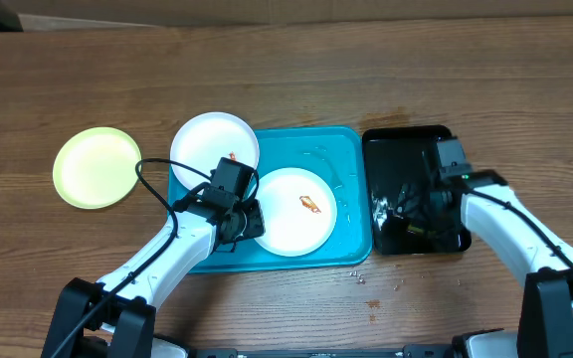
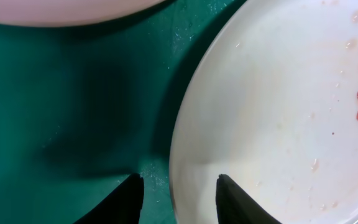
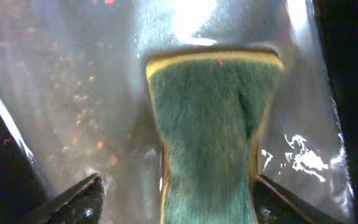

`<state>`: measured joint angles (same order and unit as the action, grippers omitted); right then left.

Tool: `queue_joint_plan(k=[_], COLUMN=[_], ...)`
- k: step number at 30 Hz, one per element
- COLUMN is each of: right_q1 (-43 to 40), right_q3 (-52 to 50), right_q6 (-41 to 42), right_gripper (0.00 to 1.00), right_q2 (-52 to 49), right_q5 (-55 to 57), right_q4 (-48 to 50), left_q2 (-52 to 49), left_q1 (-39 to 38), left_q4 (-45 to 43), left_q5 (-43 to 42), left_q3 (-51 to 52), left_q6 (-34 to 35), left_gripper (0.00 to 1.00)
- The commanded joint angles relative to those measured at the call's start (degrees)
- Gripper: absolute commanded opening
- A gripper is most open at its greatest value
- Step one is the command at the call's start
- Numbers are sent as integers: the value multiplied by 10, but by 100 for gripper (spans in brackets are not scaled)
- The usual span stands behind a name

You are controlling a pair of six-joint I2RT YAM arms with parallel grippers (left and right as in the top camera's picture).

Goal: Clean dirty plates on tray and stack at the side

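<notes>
On the turquoise tray [image 1: 341,159] lies a white plate [image 1: 294,224] with an orange smear [image 1: 309,204]. A second white plate [image 1: 207,144] overlaps the tray's far left corner. A light green plate [image 1: 96,167] sits on the table at the left. My left gripper [image 1: 243,221] is open at the near plate's left rim. In the left wrist view its jaws [image 2: 179,199] straddle that plate [image 2: 278,124], one finger over the tray [image 2: 73,93]. My right gripper [image 1: 416,214] is down in the black tray, open around a green and yellow sponge [image 3: 213,124].
The black tray [image 1: 406,144] stands right of the turquoise one, and its wet bottom [image 3: 73,93] shines in the right wrist view. A few crumbs [image 1: 361,276] lie on the wooden table near the front edge.
</notes>
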<state>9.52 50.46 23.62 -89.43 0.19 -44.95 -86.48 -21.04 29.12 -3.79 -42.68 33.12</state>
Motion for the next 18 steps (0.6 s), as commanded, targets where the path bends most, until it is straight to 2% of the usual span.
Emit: queue_joint_plan(k=[1,3,5,6,9,10,11,12,18], right_q1=[1,1,0,0,0,0,0,0,0], right_q3=[56,68,69,68,61,58,56,53,40], right_q6=[9,9,9,19,54,54,57,66,97], right_gripper=[72,72,65,54,31,17,7,4,4], right_q2=[4,4,4,4,4,4,4,4,4], right_q5=[-4,-1,5,20,60,67,73,82,121], right_q4=[-44,-71,-86,-94,-104,-102,-102,-104,-116], left_q2=[-6,-6,-6,-6,-6,-6,-6,-6,-6], left_q1=[-5,-5,-5,-5,-5,-5,-5,-5,-5], left_q4=[2,2,2,2,4,5,6,6,6], left_q5=[9,9,9,9,8,8,8,9,9], left_q3=[2,2,2,2,2,2,2,2,2], left_q6=[7,7,7,7,7,7,7,7,7], left_gripper=[40,40,40,40,40,40,40,40,40])
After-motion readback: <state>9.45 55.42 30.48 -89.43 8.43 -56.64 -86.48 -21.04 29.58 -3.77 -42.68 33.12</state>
